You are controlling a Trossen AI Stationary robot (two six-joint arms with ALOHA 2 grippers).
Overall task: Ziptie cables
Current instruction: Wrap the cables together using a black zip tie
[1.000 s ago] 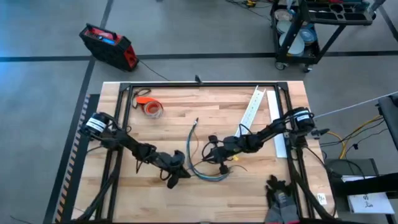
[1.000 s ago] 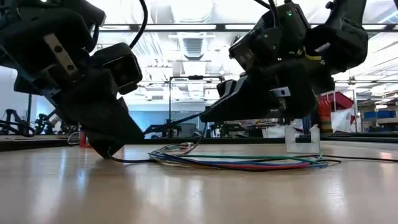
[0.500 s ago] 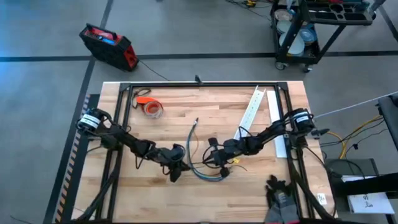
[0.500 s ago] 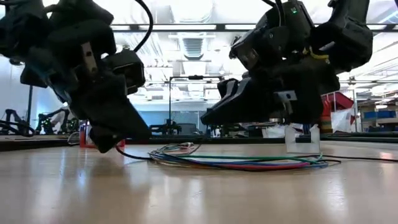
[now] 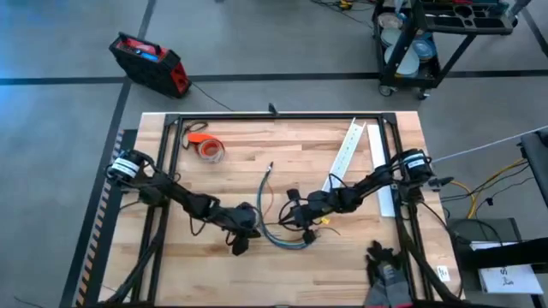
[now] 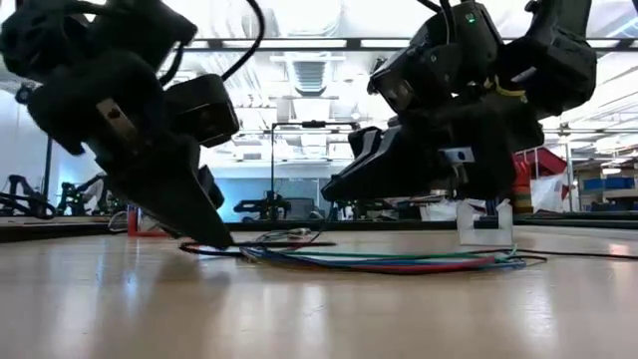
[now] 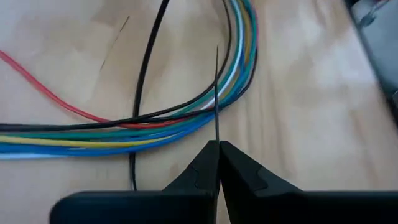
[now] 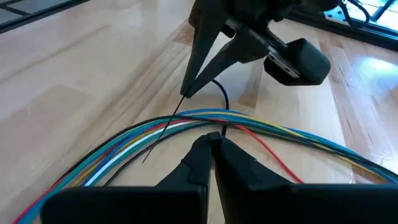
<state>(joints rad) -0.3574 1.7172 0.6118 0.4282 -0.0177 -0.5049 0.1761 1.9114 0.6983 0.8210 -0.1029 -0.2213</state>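
Observation:
The cables [image 5: 278, 235], a loose bundle of green, blue, yellow, red and dark wires, lie on the wooden table near its front middle [image 6: 399, 261]. My left gripper [image 5: 242, 238] is just left of them, shut on the ziptie [image 7: 216, 93], a very thin dark strip that runs forward across the bundle [image 8: 163, 130]. Just right of the bundle, my right gripper [image 5: 300, 227] is shut at the cables [image 8: 280, 134], with a black strand at its tips. My left gripper pinches one end of the ziptie [image 7: 216, 138] between its two fingertips, slanting down from the table's left. The strip sticks straight out past the tips and lies over the cables [image 7: 93, 140]. My right gripper pinches a black strand [image 8: 221, 127] at the bundle; whether it is one of the cables, I cannot tell. Its fingers come slanting from the table's right, and the strand curves away beyond the tips.
An orange tape roll [image 5: 210, 150] lies at the far left of the table. A long white slotted channel [image 5: 347, 154] and a white strip [image 5: 378, 171] lie at the far right. A black frame [image 5: 274, 118] borders the far edge.
My left gripper has gone toward the cables and tipped its fingers down toward the table, staying shut; the ziptie's free end now lies across the bundle. The cables have kept their place.

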